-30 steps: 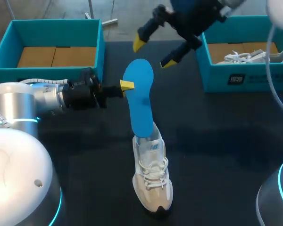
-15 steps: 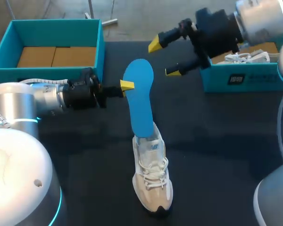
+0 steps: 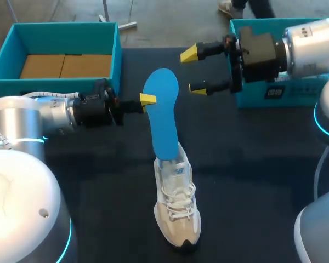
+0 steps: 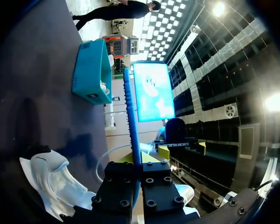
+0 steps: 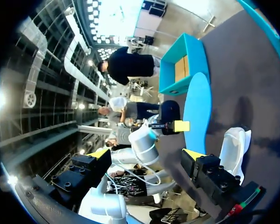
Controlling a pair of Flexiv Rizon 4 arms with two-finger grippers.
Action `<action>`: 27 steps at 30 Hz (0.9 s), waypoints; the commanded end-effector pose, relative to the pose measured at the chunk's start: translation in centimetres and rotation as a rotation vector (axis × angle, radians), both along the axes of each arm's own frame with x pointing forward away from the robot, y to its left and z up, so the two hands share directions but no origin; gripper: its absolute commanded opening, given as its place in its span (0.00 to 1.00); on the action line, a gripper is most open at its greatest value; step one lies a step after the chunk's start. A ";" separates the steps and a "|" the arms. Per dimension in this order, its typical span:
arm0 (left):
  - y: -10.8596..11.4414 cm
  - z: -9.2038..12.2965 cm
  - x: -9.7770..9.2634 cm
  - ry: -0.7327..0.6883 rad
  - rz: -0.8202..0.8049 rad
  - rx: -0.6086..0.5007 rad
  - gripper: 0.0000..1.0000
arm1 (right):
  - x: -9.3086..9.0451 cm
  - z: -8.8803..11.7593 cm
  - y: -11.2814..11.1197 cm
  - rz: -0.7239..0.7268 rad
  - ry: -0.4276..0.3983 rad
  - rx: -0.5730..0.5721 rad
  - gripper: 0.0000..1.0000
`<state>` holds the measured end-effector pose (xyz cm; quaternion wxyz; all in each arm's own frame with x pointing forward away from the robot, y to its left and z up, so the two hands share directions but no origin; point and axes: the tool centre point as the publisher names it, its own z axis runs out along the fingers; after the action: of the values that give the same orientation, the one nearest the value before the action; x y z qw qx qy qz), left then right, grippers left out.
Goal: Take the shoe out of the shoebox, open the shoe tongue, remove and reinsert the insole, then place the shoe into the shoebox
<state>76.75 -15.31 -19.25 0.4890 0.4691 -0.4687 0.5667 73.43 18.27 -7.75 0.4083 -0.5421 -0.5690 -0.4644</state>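
The blue insole [image 3: 163, 112] stands up out of the shoe [image 3: 177, 205] at mid-table, pinched at its edge by the left gripper [image 3: 147, 99], whose arm bars the approach from the left. The right gripper [image 3: 193, 71], fingers spread, hangs near the insole's upper end, apart from it. Open table [image 3: 252, 164] gives passage right of the shoe, before the right shoebox [image 3: 301, 94]; the left shoebox [image 3: 44, 83] walls the far left corner

The insole [image 3: 163, 118] is plain bright blue. The shoe [image 3: 177, 211] is white and pale beige, with white laces and a dark toe edge. The far left shoebox [image 3: 55, 85] is teal with a brown cardboard floor. The far right shoebox [image 3: 252, 94] is teal with a small dark label. The table [image 3: 252, 164] is black. My left gripper [image 3: 148, 99] and right gripper [image 3: 193, 71] are black with yellow tips. My left arm [image 3: 22, 118] and right arm [image 3: 312, 46] are silver-white, with cyan glowing rings.
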 end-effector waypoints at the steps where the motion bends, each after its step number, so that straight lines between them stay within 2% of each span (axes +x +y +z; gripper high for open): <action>1: 0.1 0.1 -0.1 0.001 0.000 0.004 0.00 | 0.4 -1.3 0.4 0.004 0.004 0.044 1.00; 5: 0.1 0.1 -0.1 0.001 0.000 0.004 0.00 | 0.6 -2.4 -0.1 0.004 -0.009 0.098 1.00; 18: 0.1 0.1 -0.1 0.001 0.000 0.004 0.00 | 1.4 -4.8 -0.8 -0.020 -0.001 0.138 1.00; 27: 1.5 1.1 1.5 -0.350 0.079 -0.007 0.00 | 1.4 -4.8 -0.8 -0.020 -0.001 0.138 1.00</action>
<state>78.37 -14.36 -18.41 0.4095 0.4083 -0.5094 0.6372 74.74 17.15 -12.63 0.4409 -0.5168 -0.5302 -0.5075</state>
